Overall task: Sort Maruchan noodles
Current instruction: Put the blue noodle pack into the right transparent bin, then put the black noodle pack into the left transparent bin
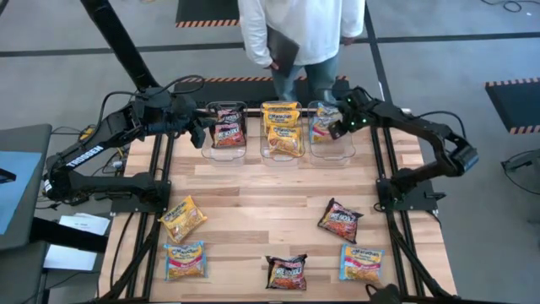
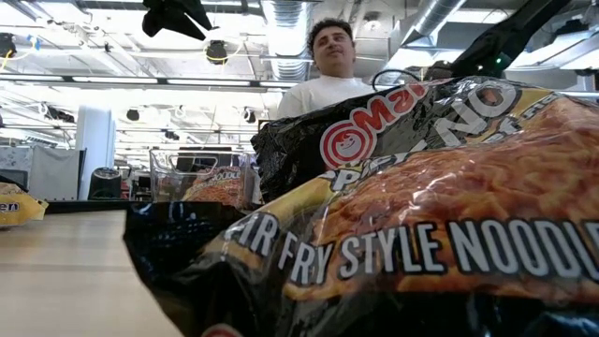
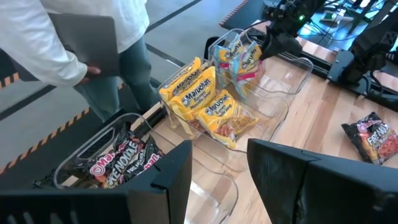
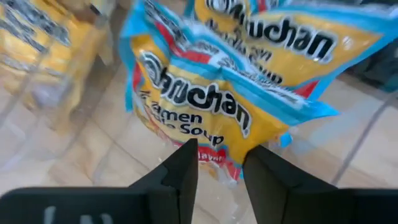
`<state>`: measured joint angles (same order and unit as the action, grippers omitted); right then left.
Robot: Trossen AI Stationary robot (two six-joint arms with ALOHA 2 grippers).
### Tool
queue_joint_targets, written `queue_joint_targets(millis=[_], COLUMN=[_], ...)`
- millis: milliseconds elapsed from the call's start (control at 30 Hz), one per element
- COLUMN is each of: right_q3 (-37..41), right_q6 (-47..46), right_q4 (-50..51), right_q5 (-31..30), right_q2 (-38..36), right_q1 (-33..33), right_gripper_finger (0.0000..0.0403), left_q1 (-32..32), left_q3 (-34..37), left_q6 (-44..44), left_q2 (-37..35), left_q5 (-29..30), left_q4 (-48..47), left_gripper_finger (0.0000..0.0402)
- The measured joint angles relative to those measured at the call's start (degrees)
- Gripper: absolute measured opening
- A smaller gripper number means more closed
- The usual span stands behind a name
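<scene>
Two blue-yellow packets [image 4: 230, 93] stand in the tub [image 1: 332, 150] at the desk's far edge, directly ahead of the right end effector [image 4: 221, 165], its fingers apart around the nearer packet's lower edge.

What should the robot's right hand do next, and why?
Probably lift straight up out of the right tub. The right gripper is open above a blue packet lying in that tub, so the drop looks done, and five packets wait on the table.
</scene>
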<state>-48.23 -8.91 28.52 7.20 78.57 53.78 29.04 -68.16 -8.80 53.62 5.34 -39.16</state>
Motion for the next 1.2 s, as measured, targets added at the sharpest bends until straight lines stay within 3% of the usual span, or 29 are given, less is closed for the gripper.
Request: queue_joint_targets(millis=[533,833,1200], right_q3=[0.0,0.0,0.0], right_q6=[-2.5,-6.3,-12.7], right_q4=[0.2,-2.1,-4.5], right_q5=[0.6,11.2,15.4], right_q2=[-9.7,-15.1,-19.6], right_q1=[-0.2,-2.9,-10.8], right_gripper_finger=[0.0144,0.0143,0.0143], left_q1=[0.0,-0.1,-4.6], left_q3=[0.0,0.0,0.0], left_q6=[1.0,1.5,-2.5], left_q2=[0.0,0.0,0.0], left_q5=[0.0,-0.7,-5.1], left_q4=[0.0,0.0,0.0], left_gripper_finger=[0.0141,0.0141,0.0141])
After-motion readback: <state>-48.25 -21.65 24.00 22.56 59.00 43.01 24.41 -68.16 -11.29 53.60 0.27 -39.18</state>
